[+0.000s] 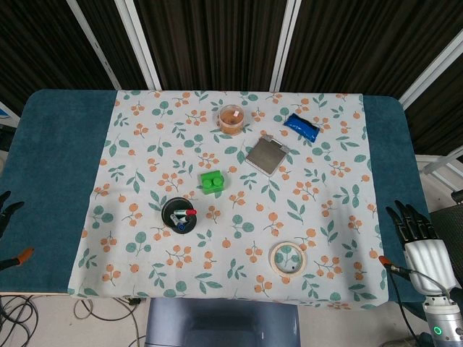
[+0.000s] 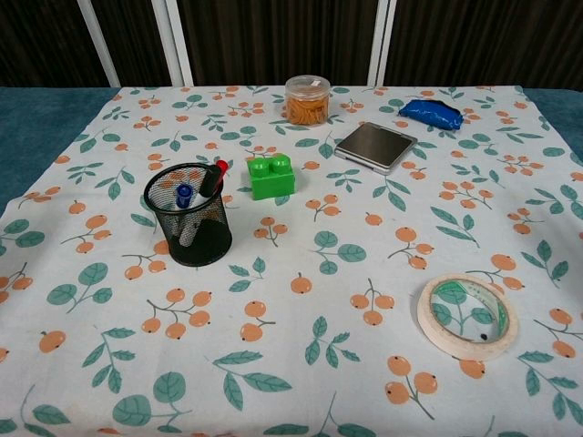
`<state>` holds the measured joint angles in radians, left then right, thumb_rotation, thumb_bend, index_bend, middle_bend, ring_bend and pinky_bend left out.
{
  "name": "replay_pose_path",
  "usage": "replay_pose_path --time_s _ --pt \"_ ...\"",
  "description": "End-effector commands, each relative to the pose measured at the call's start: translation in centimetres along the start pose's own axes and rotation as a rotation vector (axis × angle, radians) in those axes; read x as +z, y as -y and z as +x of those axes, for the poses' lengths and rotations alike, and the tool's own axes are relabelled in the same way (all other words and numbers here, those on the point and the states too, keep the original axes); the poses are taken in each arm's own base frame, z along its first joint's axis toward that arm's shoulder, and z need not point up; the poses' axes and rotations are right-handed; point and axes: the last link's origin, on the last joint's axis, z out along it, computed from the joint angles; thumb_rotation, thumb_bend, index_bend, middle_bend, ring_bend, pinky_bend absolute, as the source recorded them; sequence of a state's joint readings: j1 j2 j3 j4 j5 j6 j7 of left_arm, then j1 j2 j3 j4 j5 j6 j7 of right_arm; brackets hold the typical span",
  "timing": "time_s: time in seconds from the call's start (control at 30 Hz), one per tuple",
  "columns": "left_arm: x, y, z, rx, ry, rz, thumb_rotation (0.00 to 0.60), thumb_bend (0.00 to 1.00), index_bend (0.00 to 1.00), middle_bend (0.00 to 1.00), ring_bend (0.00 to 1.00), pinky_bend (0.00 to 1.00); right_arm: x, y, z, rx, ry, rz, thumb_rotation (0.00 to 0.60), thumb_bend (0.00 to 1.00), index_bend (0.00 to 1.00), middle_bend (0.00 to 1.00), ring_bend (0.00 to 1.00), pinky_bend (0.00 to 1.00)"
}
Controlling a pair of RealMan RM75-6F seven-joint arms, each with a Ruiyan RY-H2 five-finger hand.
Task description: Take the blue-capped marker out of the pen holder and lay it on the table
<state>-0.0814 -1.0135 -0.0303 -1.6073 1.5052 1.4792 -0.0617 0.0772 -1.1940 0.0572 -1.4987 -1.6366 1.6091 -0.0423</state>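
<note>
A black mesh pen holder (image 1: 178, 215) (image 2: 189, 228) stands upright on the left-middle of the flowered cloth. In it are a blue-capped marker (image 1: 180, 226) (image 2: 184, 193) and a red-capped marker (image 1: 189, 212) (image 2: 217, 170), both leaning inside the cup. My right hand (image 1: 418, 235) hovers off the table's right edge, fingers spread and holding nothing, far from the holder. Only the dark fingertips of my left hand (image 1: 6, 210) show at the left edge of the head view, apart and with nothing in them. Neither hand shows in the chest view.
A green brick (image 1: 212, 181) (image 2: 271, 176) sits just right of and behind the holder. Further back are an orange-filled jar (image 1: 231, 118) (image 2: 307, 99), a flat silver case (image 1: 265, 155) (image 2: 375, 147) and a blue packet (image 1: 302, 126) (image 2: 432, 113). A tape roll (image 1: 288, 258) (image 2: 467, 314) lies front right.
</note>
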Motion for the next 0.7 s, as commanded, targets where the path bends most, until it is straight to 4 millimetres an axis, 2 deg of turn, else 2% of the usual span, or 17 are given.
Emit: replay_pose_path --time_s 0.03,0.47,0.7 --pt "-0.03 -0.01 0.04 0.001 -0.001 0.0 0.6 0.14 0.14 0.0 0.0 0.0 0.03 -0.01 0.02 0.0 -0.001 0.0 0.6 0.11 0.06 0.0 0.05 0.17" --pt "-0.2 0.03 0.36 -0.011 -0.026 -0.004 0.6 0.14 0.14 0.0 0.0 0.0 0.1 -0.05 0.08 0.003 -0.002 -0.003 0.6 0.11 0.06 0.0 0.05 0.17" --pt "0.01 -0.32 0.27 -0.023 -0.048 -0.036 0.6 0.14 0.18 0.0 0.0 0.0 0.1 -0.1 0.09 0.002 -0.001 -0.009 0.6 0.11 0.06 0.0 0.05 0.17"
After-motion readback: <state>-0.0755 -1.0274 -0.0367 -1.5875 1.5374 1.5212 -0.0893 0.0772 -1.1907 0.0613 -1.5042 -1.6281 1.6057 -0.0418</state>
